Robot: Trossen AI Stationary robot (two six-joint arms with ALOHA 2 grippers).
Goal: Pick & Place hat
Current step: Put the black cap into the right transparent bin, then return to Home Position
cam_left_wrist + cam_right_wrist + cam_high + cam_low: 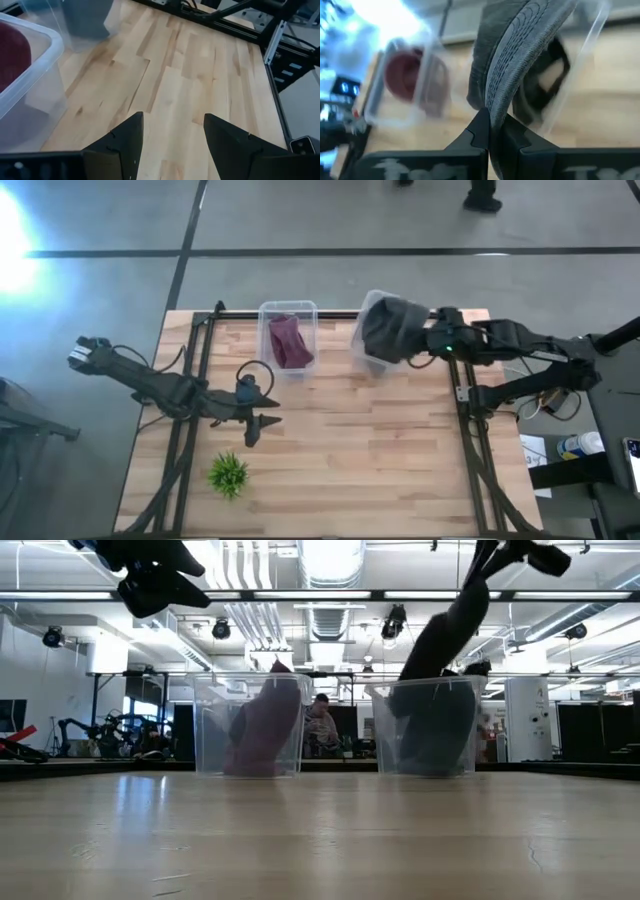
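A dark grey hat [388, 328] hangs from my right gripper [420, 343] over the right clear bin [362, 358], near the table's far edge. In the low view the hat [440, 640] slants down from the raised gripper [497, 558] into that bin [392, 740]. My right gripper [490, 125] is shut on it. A maroon hat [288, 340] lies in the left clear bin [266, 308]. My left gripper [257, 425] is open and hovers over bare wood on the table's left half; its fingers [125, 145] stand apart in the left wrist view. My right gripper pinches the grey hat's stitched brim [496, 102] at its edge between the two fingers. The hat hangs slack below the fingers, and its lower part [430, 730] reaches down inside the right clear bin.
A small green plant [228, 475] stands near the table's near-left corner. Black frame rails [190, 430] run along the table's left and right sides. Bare wood lies across the table's middle and near side [360, 460]. People show far off in the room behind.
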